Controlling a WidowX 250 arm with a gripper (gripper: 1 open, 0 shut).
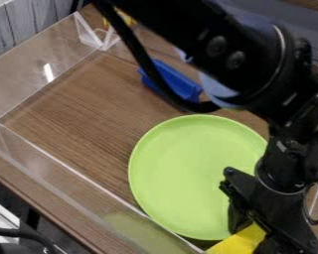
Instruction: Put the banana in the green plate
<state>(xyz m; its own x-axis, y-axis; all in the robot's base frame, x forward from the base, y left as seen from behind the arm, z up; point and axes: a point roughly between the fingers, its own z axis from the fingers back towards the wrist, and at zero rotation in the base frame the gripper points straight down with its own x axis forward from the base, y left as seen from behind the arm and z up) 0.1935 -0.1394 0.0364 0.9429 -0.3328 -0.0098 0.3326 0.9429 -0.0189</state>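
Note:
The banana (237,245) shows as a small yellow piece at the bottom edge of the camera view, just off the near right rim of the green plate (189,174). My gripper (254,230) points straight down over it, black fingers (238,210) shut on the banana's upper part. The arm hides most of the banana and the plate's right side. The plate is large, round and lime green, lying flat on the wooden table with nothing on it.
A blue rectangular block (170,83) lies behind the plate, partly under the arm. Clear plastic walls (43,69) fence the wooden surface at the left, back and front. The bulky black arm (241,60) fills the upper right.

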